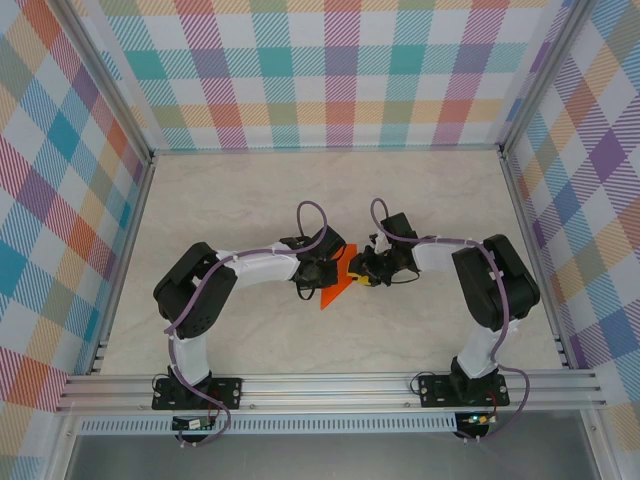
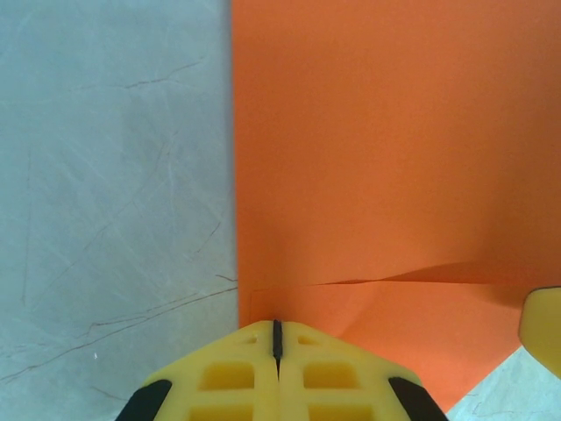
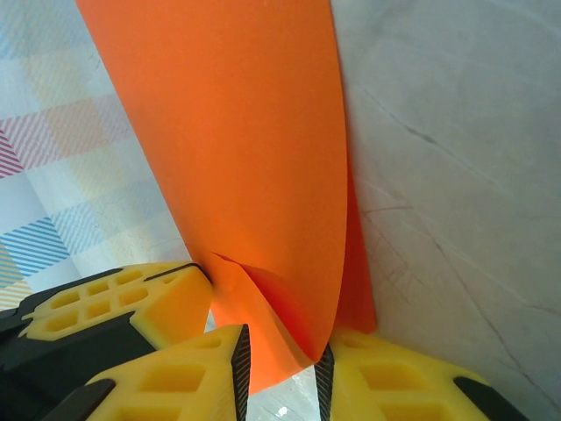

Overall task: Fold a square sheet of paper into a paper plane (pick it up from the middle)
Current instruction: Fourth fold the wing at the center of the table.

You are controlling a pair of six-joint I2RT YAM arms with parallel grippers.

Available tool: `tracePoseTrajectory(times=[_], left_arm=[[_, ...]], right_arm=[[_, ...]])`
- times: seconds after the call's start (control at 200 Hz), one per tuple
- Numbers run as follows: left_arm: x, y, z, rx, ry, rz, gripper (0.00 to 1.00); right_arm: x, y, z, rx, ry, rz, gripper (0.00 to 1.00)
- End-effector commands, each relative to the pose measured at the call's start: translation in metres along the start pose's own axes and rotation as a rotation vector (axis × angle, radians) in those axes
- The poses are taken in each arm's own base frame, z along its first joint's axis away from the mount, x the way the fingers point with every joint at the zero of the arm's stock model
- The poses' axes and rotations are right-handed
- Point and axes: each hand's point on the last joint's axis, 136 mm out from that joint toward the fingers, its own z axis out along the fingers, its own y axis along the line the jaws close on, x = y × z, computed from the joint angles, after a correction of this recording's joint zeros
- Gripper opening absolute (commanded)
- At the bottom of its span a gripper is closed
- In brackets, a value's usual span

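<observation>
Plaid-patterned walls (image 1: 330, 70) enclose a pale, veined table (image 1: 250, 190) on three sides. An aluminium rail (image 1: 330, 385) runs along the near edge and carries both arm bases.

The left arm (image 1: 200, 290) and the right arm (image 1: 495, 280) bend inward and meet near the table's middle. A purple cable (image 1: 312, 215) loops above each wrist.

The orange sheet of paper (image 1: 335, 292) lies between the two wrists. From above, only a triangular part shows, because the grippers cover the rest.

In the left wrist view the sheet (image 2: 377, 158) lies flat on the table (image 2: 105, 175), one straight edge running up the view and a shallow crease crossing it.

The left gripper (image 2: 277, 338) has its yellow fingers pressed together, the tip at the sheet's near corner. Whether it pinches the paper or only bears on it cannot be told. A finger of the other gripper (image 2: 543, 320) shows at the right margin.

In the right wrist view part of the sheet (image 3: 237, 149) stands up from the table, curled over. Its lower fold drops between the fingers of the right gripper (image 3: 285, 368), which stand slightly apart on either side of it. The left gripper's finger (image 3: 114, 303) sits just beside the paper's base.
</observation>
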Motion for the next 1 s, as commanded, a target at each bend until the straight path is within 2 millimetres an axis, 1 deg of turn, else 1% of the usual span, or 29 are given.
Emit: tracePoseTrajectory(times=[0.0, 0.135, 0.295, 0.39, 0.465, 0.57, 0.65, 0.8, 0.995], left_arm=[[0.008, 0.014, 0.001, -0.062, 0.023, 0.003, 0.0], [0.009, 0.014, 0.002, -0.065, 0.025, 0.003, 0.0], [0.009, 0.015, 0.001, -0.064, 0.027, 0.004, 0.0], [0.008, 0.015, -0.001, -0.059, 0.024, 0.006, 0.0], [0.007, 0.012, -0.003, -0.042, 0.02, 0.013, 0.0], [0.002, 0.005, -0.012, -0.003, 0.003, 0.028, 0.0], [-0.003, -0.002, -0.024, 0.033, -0.019, 0.04, 0.06], [-0.017, -0.009, -0.054, 0.108, -0.083, 0.046, 0.22], [-0.029, 0.0, -0.092, 0.171, -0.175, 0.023, 0.42]], right_arm=[[0.001, 0.01, 0.003, -0.028, 0.021, -0.008, 0.28], [0.0, 0.009, 0.006, -0.03, 0.024, -0.005, 0.27], [-0.005, 0.009, 0.008, -0.022, 0.013, -0.019, 0.19], [-0.009, 0.008, 0.009, -0.01, 0.005, -0.025, 0.17], [-0.011, 0.01, 0.009, -0.011, 0.0, -0.025, 0.13], [-0.014, 0.012, 0.007, -0.008, -0.019, -0.021, 0.01], [-0.014, 0.012, 0.001, 0.01, -0.042, -0.017, 0.0], [-0.01, 0.013, -0.02, 0.076, -0.105, -0.014, 0.0], [0.003, 0.021, -0.042, 0.16, -0.179, 0.019, 0.0]])
